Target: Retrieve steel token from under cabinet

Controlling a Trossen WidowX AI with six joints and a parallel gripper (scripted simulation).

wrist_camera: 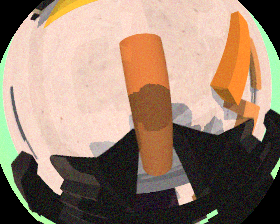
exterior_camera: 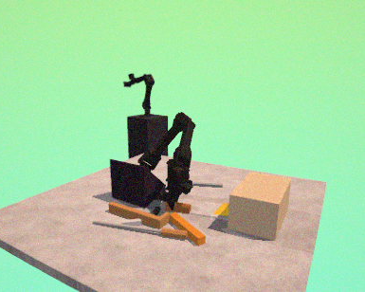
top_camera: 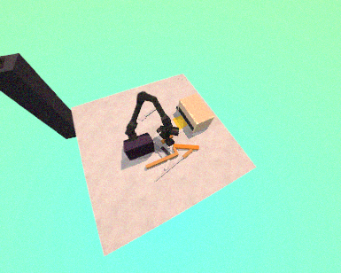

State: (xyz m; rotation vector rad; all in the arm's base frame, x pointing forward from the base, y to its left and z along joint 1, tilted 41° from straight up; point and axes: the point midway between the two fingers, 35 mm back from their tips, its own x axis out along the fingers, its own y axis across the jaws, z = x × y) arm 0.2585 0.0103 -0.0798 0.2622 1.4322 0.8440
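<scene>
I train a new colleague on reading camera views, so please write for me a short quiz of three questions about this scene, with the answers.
1. True or false: the gripper is shut on an orange handle.
2. Multiple choice: what colour is the marked area beside the cabinet?
A) green
B) yellow
C) red
3. Fill in the missing word: the long angled bar on the table, lying near the gripper, is ____.

Key: 1. true; 2. B; 3. orange
</scene>
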